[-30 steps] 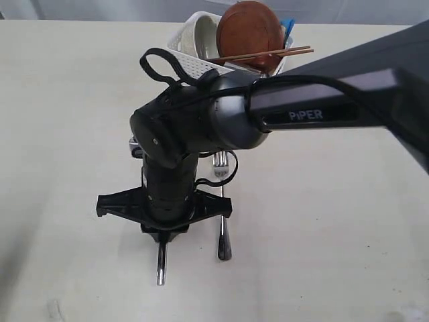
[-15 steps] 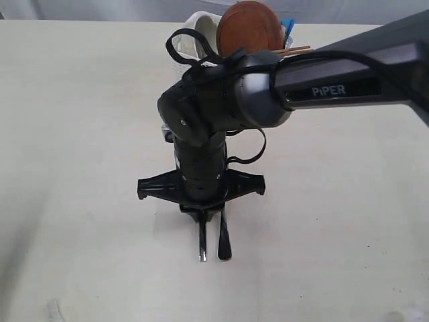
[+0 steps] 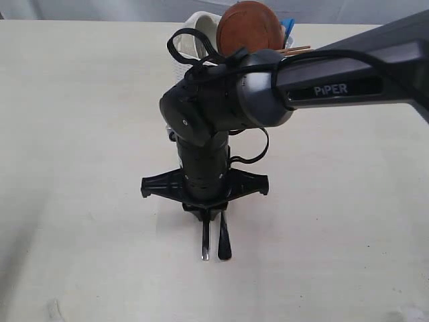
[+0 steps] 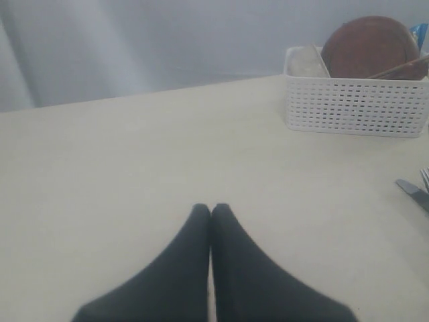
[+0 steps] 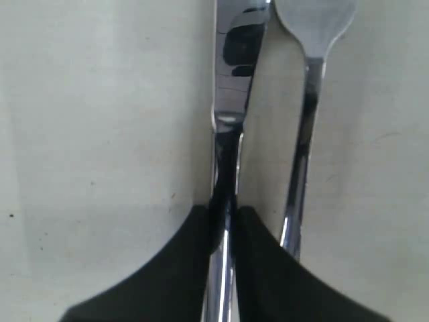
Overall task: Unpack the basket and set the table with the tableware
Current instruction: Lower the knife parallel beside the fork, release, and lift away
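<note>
My right gripper (image 5: 224, 213) is shut on the handle of the steel knife (image 5: 231, 74), which lies parallel to and close beside the steel fork (image 5: 308, 100) on the table (image 3: 80, 134). In the exterior view the knife handle (image 3: 206, 245) sticks out below the right gripper (image 3: 204, 215), just left of the fork handle (image 3: 224, 245). The white basket (image 4: 355, 107) at the back holds the pale bowl (image 4: 308, 64), the reddish-brown plate (image 4: 372, 47) and the chopsticks (image 4: 409, 66). My left gripper (image 4: 211, 209) is shut and holds nothing, high over the table.
The right arm (image 3: 335, 80) reaches across from the right and hides most of the basket (image 3: 179, 41) in the exterior view. A blue packet (image 3: 288, 27) pokes up behind the plate (image 3: 249, 27). Cup and spoon are out of sight.
My right gripper has carried the knife to the right, from well left of the fork to right beside it. Over the last half second it hardly moved.
</note>
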Robot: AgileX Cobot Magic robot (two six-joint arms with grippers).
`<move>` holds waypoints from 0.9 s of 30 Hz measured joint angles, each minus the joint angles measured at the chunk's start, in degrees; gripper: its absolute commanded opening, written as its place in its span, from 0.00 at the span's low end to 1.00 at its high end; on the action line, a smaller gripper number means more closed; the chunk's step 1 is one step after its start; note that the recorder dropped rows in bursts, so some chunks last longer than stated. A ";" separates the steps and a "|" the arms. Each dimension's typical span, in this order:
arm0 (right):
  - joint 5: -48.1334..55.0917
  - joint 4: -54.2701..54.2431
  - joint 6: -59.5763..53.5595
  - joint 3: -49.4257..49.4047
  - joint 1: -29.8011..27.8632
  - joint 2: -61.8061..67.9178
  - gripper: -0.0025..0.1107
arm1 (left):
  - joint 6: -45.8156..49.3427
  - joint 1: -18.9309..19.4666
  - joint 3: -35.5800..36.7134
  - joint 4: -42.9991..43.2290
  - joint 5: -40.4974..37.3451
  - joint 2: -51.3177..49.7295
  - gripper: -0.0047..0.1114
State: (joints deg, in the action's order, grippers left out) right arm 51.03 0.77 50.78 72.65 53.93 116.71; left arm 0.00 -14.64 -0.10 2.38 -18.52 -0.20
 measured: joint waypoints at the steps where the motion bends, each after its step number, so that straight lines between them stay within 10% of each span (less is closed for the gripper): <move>1: 0.00 0.00 0.28 0.00 0.00 0.00 0.02 | 0.00 0.00 0.00 0.00 0.00 0.00 0.04; 12: -0.08 0.12 1.05 0.00 0.00 0.00 0.04 | 0.00 0.00 0.00 0.00 0.00 0.00 0.04; 18: -0.08 0.12 0.63 0.00 0.00 0.00 0.41 | 0.00 0.00 0.00 0.00 0.00 0.00 0.04; 27: 1.73 0.12 -6.55 8.43 -1.84 -7.82 0.39 | 0.00 0.00 0.00 0.00 0.00 0.00 0.04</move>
State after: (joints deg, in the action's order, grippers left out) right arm 52.77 0.89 44.23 81.09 52.09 108.89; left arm 0.00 -14.64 -0.10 2.38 -18.52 -0.20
